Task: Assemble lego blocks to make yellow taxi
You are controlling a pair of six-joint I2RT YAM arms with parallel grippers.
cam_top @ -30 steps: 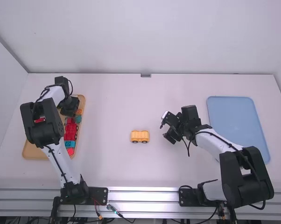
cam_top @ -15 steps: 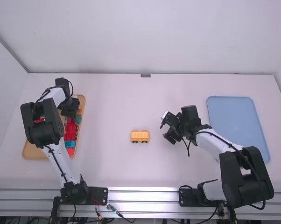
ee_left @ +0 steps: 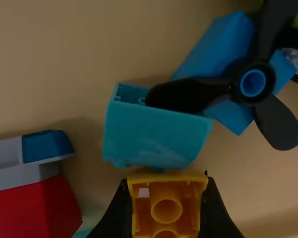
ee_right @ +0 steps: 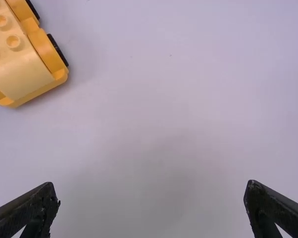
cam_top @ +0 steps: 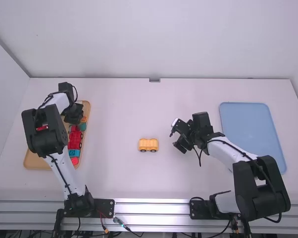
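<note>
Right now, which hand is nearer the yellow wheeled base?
Right. The right hand is off the yellow wheeled base's right end; the left hand is farther away, at the tan tray.

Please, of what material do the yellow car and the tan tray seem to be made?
The yellow car looks like moulded plastic, satin finish: smooth faces, crisp round studs. The tan tray is possibly matt wood by its warm brown tone, but could be plastic.

We find a yellow wheeled block [cam_top: 148, 144] near the middle of the white table [cam_top: 114, 173]. The left end effector [cam_top: 74, 116] is over a tan tray [cam_top: 33, 162] bearing red blocks [cam_top: 74, 139]. We record the right end effector [cam_top: 175, 138] between the wheeled block and a blue tray [cam_top: 248, 126].
</note>
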